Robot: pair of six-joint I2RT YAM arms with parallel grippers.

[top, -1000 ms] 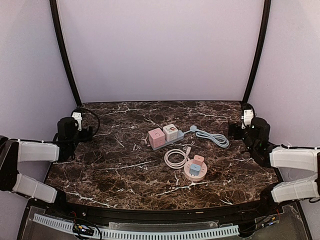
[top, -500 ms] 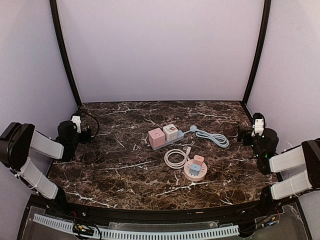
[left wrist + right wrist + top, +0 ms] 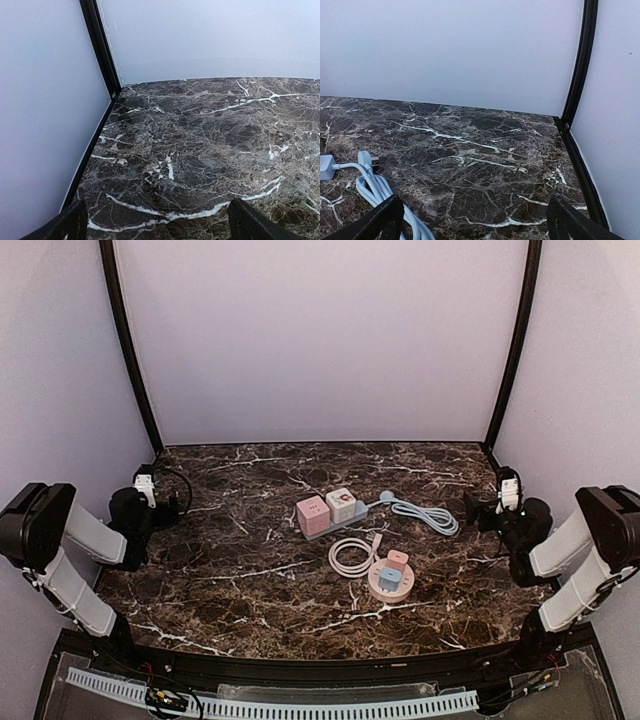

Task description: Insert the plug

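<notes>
A power strip [image 3: 326, 511] with a pink cube and a white cube lies mid-table. Its light blue cable [image 3: 428, 513] is looped to the right, with its plug end [image 3: 388, 497] near the strip; the cable also shows in the right wrist view [image 3: 372, 187]. A coiled white cable [image 3: 350, 557] lies in front, beside a round pink socket [image 3: 388, 579] that carries a blue and a pink adapter. My left gripper [image 3: 165, 506] [image 3: 160, 231] is open and empty at the far left edge. My right gripper [image 3: 474, 510] [image 3: 475, 226] is open and empty, just right of the blue cable.
Black frame posts [image 3: 128, 350] [image 3: 516, 345] and pale walls close in the table's back corners. The dark marble table [image 3: 240, 580] stretches between the arms. The left wall edge [image 3: 102, 115] and the right wall edge [image 3: 580, 160] run close to each gripper.
Both arms have folded back toward their bases, the elbows drawing inward. The grippers have stayed near the table's side edges. The cables and sockets have not moved.
</notes>
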